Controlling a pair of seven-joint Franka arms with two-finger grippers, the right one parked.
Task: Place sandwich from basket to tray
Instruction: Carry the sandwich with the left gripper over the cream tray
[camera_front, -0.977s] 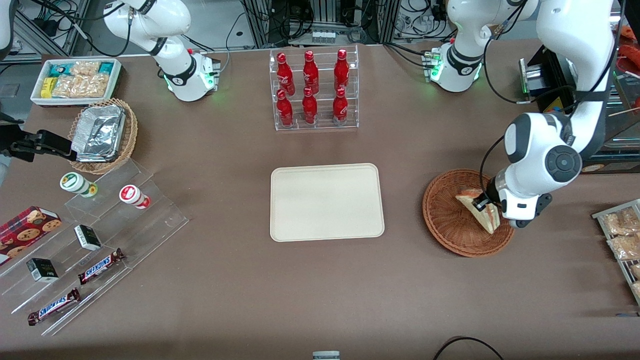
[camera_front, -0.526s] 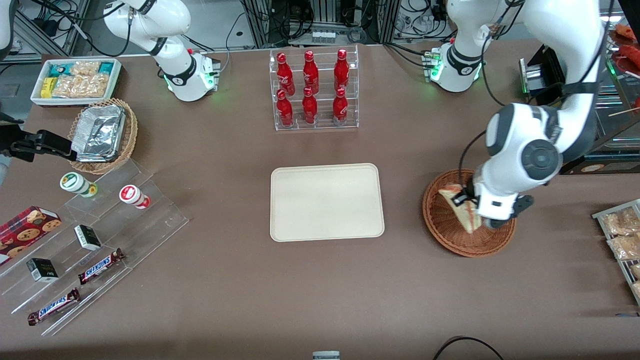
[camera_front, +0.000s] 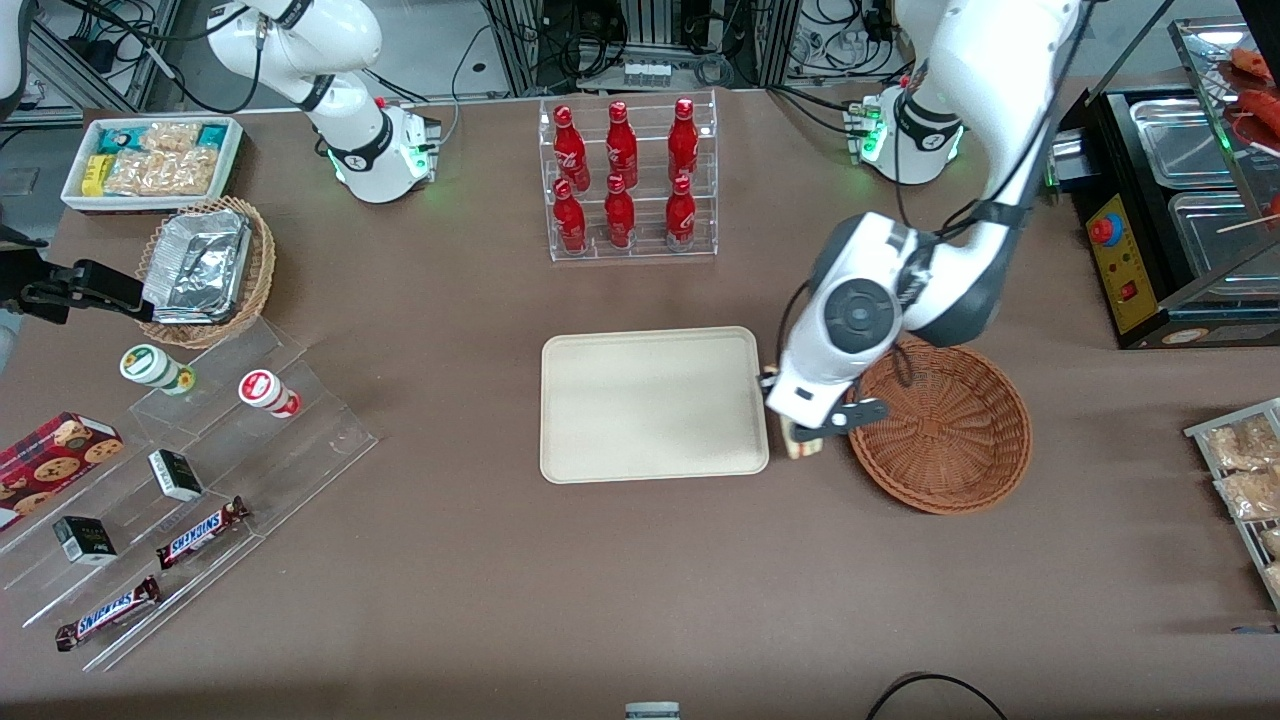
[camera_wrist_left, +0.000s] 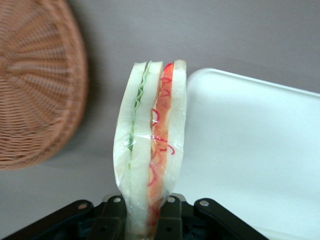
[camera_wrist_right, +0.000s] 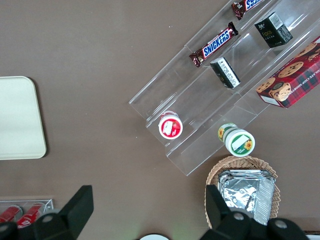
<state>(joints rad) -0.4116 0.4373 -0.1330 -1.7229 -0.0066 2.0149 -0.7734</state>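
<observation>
My left gripper (camera_front: 795, 425) is shut on the sandwich (camera_wrist_left: 150, 145), a wrapped wedge of pale bread with green and red-orange filling, and holds it above the table in the gap between basket and tray. In the front view only the sandwich's tip (camera_front: 803, 448) shows under the wrist. The black fingers (camera_wrist_left: 112, 217) press both sides of the sandwich. The reddish-brown wicker basket (camera_front: 940, 425) holds nothing and also shows in the left wrist view (camera_wrist_left: 35, 85). The cream tray (camera_front: 653, 403) lies bare beside the gripper, and its rounded corner shows in the left wrist view (camera_wrist_left: 250, 145).
A clear rack of red bottles (camera_front: 625, 180) stands farther from the front camera than the tray. A tan basket with foil trays (camera_front: 205, 268), a white snack bin (camera_front: 150, 162) and clear tiered shelves (camera_front: 190, 480) lie toward the parked arm's end. Snack packets (camera_front: 1245, 475) lie toward the working arm's end.
My gripper has lifted the sandwich out of the basket and carried it toward the tray, now between the two. The basket is left with nothing in it.
</observation>
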